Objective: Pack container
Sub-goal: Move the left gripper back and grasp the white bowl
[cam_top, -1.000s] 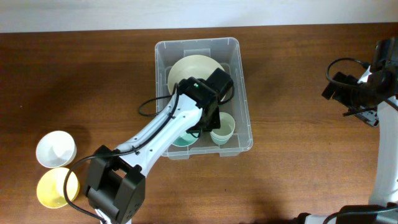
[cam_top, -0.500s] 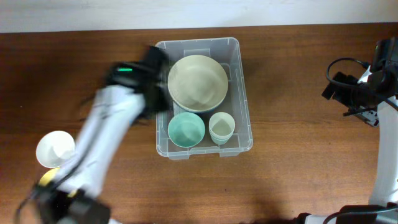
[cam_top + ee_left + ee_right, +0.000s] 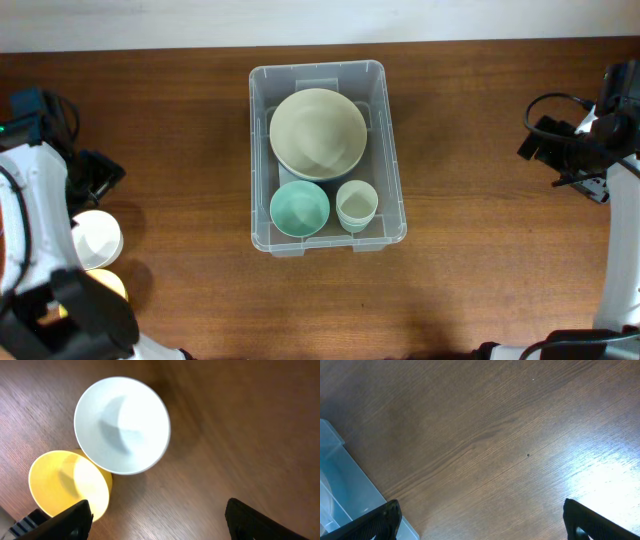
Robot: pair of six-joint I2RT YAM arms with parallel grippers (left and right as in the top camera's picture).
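Observation:
The clear container (image 3: 393, 150) stands at the table's middle. Inside it lie a large beige bowl (image 3: 318, 133), a teal bowl (image 3: 300, 209) and a pale green cup (image 3: 357, 204). My left gripper (image 3: 98, 175) is far to the left of it, open and empty, just above a white bowl (image 3: 92, 238) and a yellow bowl (image 3: 105, 285). The left wrist view shows the white bowl (image 3: 121, 425) and yellow bowl (image 3: 67, 482) ahead of the left gripper (image 3: 157, 522). My right gripper (image 3: 548, 140) hangs open over bare wood at the right; the right wrist view shows that gripper (image 3: 487, 522) and the container's corner (image 3: 345, 485).
The white and yellow bowls touch each other near the table's left front edge. A black cable (image 3: 560, 100) loops by the right arm. Bare wood lies between the container and each arm.
My left arm has pulled out of the container and swung left to the white and yellow bowls, its jaws opening. The teal bowl stays in the container. The right arm has not moved.

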